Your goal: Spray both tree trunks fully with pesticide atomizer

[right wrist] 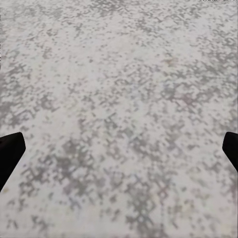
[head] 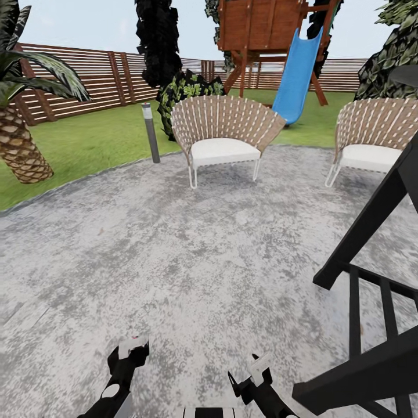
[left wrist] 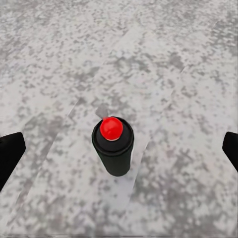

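Observation:
The pesticide atomizer [left wrist: 113, 148], a small dark bottle with a red top [left wrist: 111, 128], stands upright on the mottled grey-and-white stone floor [left wrist: 59, 59]. My left gripper [left wrist: 119, 152] hangs open above it. Its dark fingertips [left wrist: 10, 154] sit wide apart on either side and do not touch the bottle. My right gripper [right wrist: 119, 151] is also open over bare paving [right wrist: 119, 74], with nothing between its fingers [right wrist: 9, 154]. In the head view the left gripper [head: 129, 351] and the right gripper [head: 258, 371] sit low over the floor [head: 191, 244]. Both slim-trunked trees are out of view.
A black grill frame [head: 371, 278] stands close at the right. Two woven chairs [head: 223, 136] [head: 374, 136] and a grey bollard lamp [head: 151, 132] line the paving's far edge. Beyond them are the lawn [head: 104, 139], a scaly palm [head: 20, 142], a blue-slide playset [head: 273, 40] and the slat fence [head: 87, 78].

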### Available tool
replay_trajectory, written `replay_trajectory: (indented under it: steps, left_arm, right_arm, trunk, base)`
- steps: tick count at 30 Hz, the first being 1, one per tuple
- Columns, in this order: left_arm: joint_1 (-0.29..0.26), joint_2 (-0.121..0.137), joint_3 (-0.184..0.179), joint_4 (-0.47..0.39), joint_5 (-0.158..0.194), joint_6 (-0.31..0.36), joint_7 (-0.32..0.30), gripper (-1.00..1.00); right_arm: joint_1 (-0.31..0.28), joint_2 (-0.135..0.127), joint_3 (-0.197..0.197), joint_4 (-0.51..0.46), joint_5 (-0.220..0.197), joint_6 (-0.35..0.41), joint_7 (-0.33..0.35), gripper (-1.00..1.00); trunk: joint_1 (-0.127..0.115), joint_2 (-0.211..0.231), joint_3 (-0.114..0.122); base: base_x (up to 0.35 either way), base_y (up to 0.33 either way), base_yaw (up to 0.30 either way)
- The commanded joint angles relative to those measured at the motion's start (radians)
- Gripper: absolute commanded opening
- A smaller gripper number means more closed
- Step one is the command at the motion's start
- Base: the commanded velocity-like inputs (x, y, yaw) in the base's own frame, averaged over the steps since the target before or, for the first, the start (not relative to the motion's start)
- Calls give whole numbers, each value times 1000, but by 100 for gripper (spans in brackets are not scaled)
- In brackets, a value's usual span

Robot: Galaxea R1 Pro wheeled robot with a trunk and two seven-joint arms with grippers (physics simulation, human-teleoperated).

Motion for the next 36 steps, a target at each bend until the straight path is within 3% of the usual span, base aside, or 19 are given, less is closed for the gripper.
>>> replay_trajectory:
  steps: [1, 16, 28, 36]
  left_arm:
    - [-1, -1, 2, 1, 1, -3, 1, 100]
    - [-2, -1, 0, 1, 1, -3, 1, 100]
    - [-2, -1, 0, 1, 1, -3, 1, 100]
    - [-3, -1, -1, 2, 1, -3, 1, 100]
  right_arm:
    - [0, 1, -4, 0, 3, -3, 5, 100]
    - [0, 1, -4, 0, 3, -3, 3, 100]
    - [0, 1, -4, 0, 3, -3, 3, 100]
    - [0, 1, -4, 1, 4, -3, 3, 100]
  trunk:
    - [0, 0, -1]
    - [0, 0, -2]
    - [0, 0, -2]
    - [0, 0, -2]
  base:
    - [36, -203, 209]
    - [5, -39, 61]
    - [0, 0, 219]
    - [0, 0, 18]
